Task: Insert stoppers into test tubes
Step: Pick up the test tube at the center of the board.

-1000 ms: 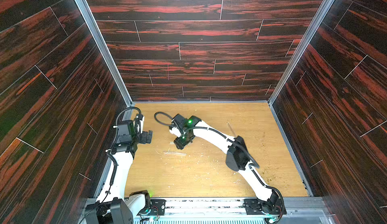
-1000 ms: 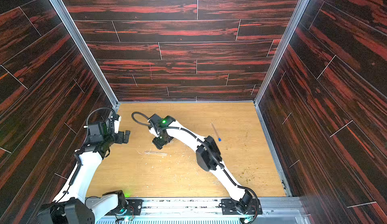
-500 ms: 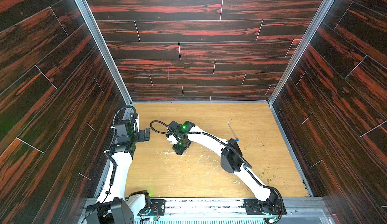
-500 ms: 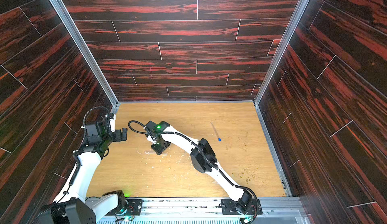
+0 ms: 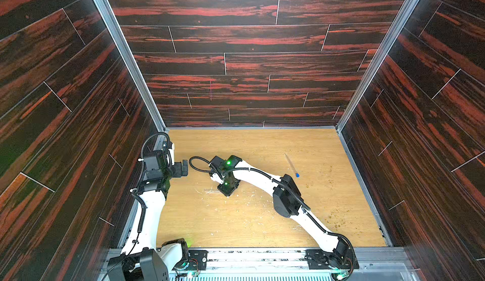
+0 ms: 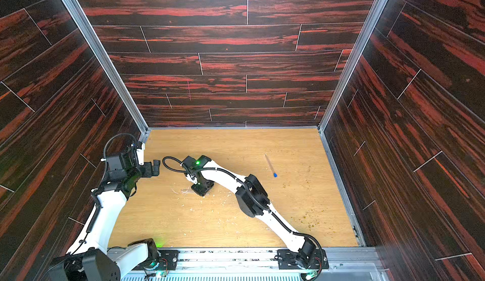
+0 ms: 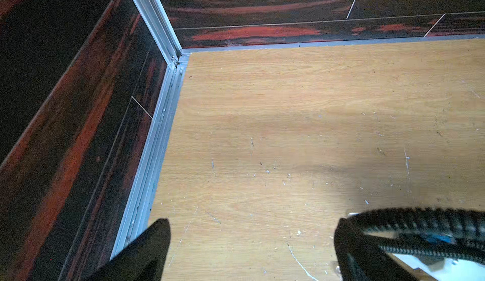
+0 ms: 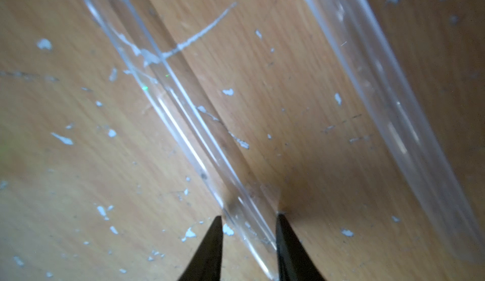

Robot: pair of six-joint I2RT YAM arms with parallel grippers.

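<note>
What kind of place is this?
Likely a robot test booth: two white arms on a metal rail, a scuffed wooden tabletop boxed in by dark wood-pattern walls, clear test tubes lying on it.

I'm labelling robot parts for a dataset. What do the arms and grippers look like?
The left arm and right arm have rounded white links with black joint housings. A black corrugated cable runs along each. A green light glows on the right wrist. The left gripper and right gripper are black, their fingers tapering to points.
</note>
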